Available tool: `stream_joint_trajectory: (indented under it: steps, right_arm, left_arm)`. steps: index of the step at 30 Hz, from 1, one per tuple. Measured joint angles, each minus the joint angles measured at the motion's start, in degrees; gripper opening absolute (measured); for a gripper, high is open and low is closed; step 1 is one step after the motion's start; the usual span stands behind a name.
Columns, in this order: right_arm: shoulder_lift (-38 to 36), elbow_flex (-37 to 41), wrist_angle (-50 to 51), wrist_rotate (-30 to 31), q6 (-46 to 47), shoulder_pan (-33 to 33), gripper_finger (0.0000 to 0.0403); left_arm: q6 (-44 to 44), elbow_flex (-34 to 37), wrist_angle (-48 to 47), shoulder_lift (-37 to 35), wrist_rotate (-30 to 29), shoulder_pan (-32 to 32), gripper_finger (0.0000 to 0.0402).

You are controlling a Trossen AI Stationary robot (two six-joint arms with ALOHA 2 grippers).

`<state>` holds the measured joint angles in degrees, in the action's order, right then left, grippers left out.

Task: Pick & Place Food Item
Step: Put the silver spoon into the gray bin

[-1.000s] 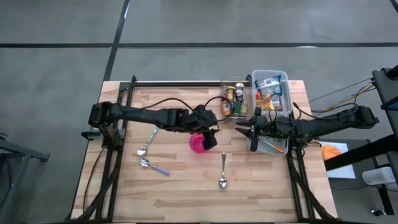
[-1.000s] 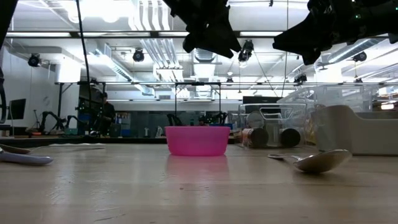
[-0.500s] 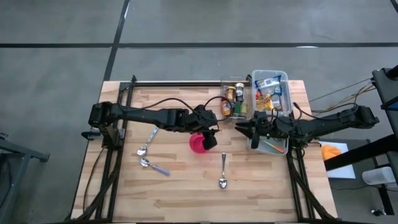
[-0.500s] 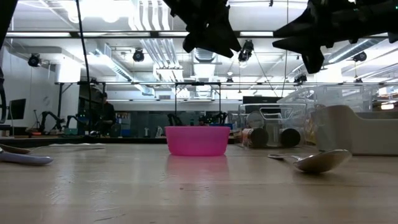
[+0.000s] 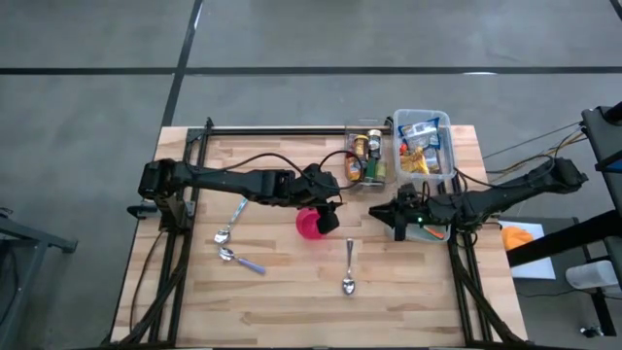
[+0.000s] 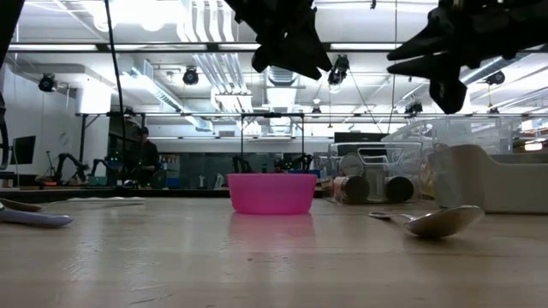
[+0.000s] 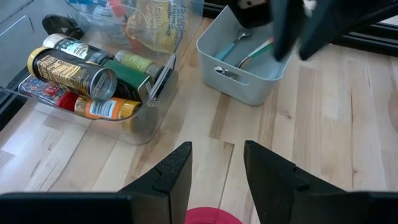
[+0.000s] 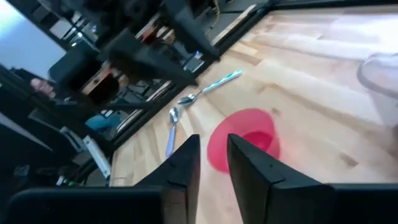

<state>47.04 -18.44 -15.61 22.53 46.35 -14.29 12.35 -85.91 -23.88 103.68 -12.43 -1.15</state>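
Note:
A pink bowl (image 5: 307,226) stands upright on the wooden table near its middle. At the back edge, right of the middle, a clear bin of cans (image 5: 367,156) stands beside a clear bin of snack packets (image 5: 425,144). My left gripper (image 5: 328,216) hangs above the bowl's right rim, open and empty; the left wrist view shows the bowl's rim (image 7: 211,216) below its fingers. My right gripper (image 5: 376,212) hovers above the table right of the bowl. It points toward the bowl (image 8: 245,134), a narrow gap between its fingers, empty.
A grey bin with utensils (image 5: 430,231) sits under my right arm. One spoon (image 5: 348,268) lies near the front, and two more spoons (image 5: 233,233) lie to the left of the bowl. Bare tabletop lies between the bowl and the near edge.
My right gripper has rolled about its own pointing line and swung a little toward the table's near edge, staying above the table. The left arm and the bowl have kept still.

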Motion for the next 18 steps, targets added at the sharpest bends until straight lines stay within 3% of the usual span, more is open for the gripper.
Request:
stream_joint_trajectory:
  steps: [8,10,15,18]
  right_arm:
    - [0.36,-2.72,0.01,1.85,1.21,-7.30,0.0023]
    - [1.77,-4.65,-0.01,4.74,1.28,-9.30,0.0014]
    - [8.57,-11.54,4.57,7.62,1.76,-13.12,0.0009]
    - [14.01,-17.74,12.28,7.67,6.32,-14.39,0.0008]
  left_arm:
    - [-0.01,0.00,0.00,0.00,0.00,-0.02,0.0147]
    - [-0.01,0.00,0.00,0.00,0.00,-0.01,0.0147]
    - [-0.01,0.00,0.00,0.00,0.00,-0.02,0.0146]
    - [-0.01,0.00,0.00,0.02,0.00,-0.02,0.0146]
